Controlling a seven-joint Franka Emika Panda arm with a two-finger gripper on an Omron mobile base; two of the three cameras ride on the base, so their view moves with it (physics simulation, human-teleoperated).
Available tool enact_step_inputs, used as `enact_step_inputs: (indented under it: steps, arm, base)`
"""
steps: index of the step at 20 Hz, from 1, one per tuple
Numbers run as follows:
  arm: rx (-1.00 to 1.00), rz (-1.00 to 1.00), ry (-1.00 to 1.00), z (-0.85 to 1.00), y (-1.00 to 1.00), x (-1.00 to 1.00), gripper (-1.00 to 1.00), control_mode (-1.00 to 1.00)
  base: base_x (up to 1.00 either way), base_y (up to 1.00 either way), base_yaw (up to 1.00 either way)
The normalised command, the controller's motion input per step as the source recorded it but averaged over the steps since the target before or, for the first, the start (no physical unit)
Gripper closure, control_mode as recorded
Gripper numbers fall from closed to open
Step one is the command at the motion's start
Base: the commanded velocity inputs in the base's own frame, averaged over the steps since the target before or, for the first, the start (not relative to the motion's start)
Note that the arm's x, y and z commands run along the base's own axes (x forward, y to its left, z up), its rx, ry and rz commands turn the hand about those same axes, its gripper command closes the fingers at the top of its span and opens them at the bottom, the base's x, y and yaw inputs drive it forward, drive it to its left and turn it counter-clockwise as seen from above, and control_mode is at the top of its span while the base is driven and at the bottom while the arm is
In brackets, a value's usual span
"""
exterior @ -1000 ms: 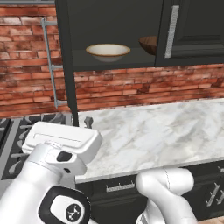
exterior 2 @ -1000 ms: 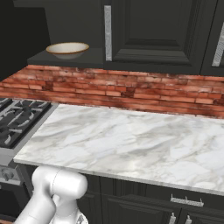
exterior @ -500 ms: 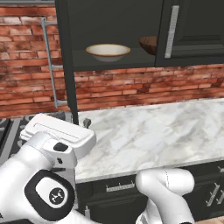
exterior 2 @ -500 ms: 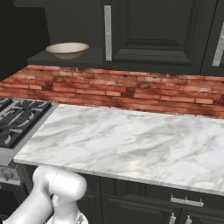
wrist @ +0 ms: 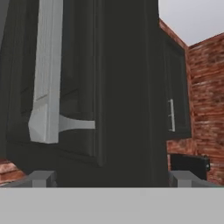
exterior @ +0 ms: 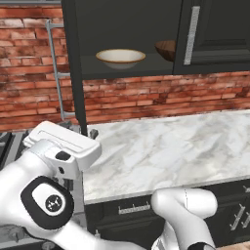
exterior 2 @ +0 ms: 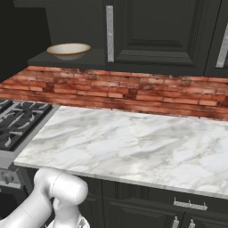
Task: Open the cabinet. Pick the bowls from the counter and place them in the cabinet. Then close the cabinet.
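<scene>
Since the earlier frames, the arm's white wrist housing has swung further left and higher in the left base view; the base views themselves have not shifted, and the bowls have not moved.

The cream bowl (exterior: 120,57) sits on the cabinet shelf (exterior: 127,68), with the wood-grain bowl (exterior: 167,49) just beside it, partly hidden behind the closed right-hand door (exterior: 215,34). The marble worktop (exterior: 171,146) carries neither bowl. I judge both placements complete, so the step in hand is closing the cabinet.

The open door (exterior: 73,68) stands edge-on toward the left base camera, its silver bar handle (exterior: 54,68) on the far side. In the hand view, the end effector (wrist: 112,178) faces the door's edge (wrist: 127,87), fingers (wrist: 41,178) spread fully apart and gripping nothing; the handle (wrist: 46,74) lies off to one side.

Next move, as I judge it: bring a finger against the door's outer face or handle and push it through its arc until shut. Contact is not yet evident.
</scene>
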Motion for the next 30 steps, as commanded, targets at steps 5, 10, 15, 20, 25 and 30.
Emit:
enact_step_inputs:
  steps: [5, 10, 15, 20, 25, 30]
  arm:
    - [0.11, -0.06, -0.02, -0.02, -0.6, 0.13, -1.0, -1.0]
    - [0.14, -0.09, -0.03, 0.0, -0.74, 0.17, -1.0, -1.0]
    - [0.08, -0.1, -0.02, 0.0, -0.55, 0.29, -1.0, -1.0]
    - [0.06, -0.11, -0.02, 0.0, -0.52, 0.27, -1.0, -1.0]
    - [0.03, -0.11, -0.05, 0.0, -0.49, 0.35, -1.0, -1.0]
    - [0.0, -0.06, -0.1, 0.0, -0.36, 0.52, -1.0, -1.0]
  base:
    - [0.0, 0.0, 0.0]
    - [0.0, 0.0, 0.0]
    - [0.0, 0.0, 0.0]
    - [0.0, 0.0, 0.0]
    - [0.0, 0.0, 0.0]
    - [0.0, 0.0, 0.0]
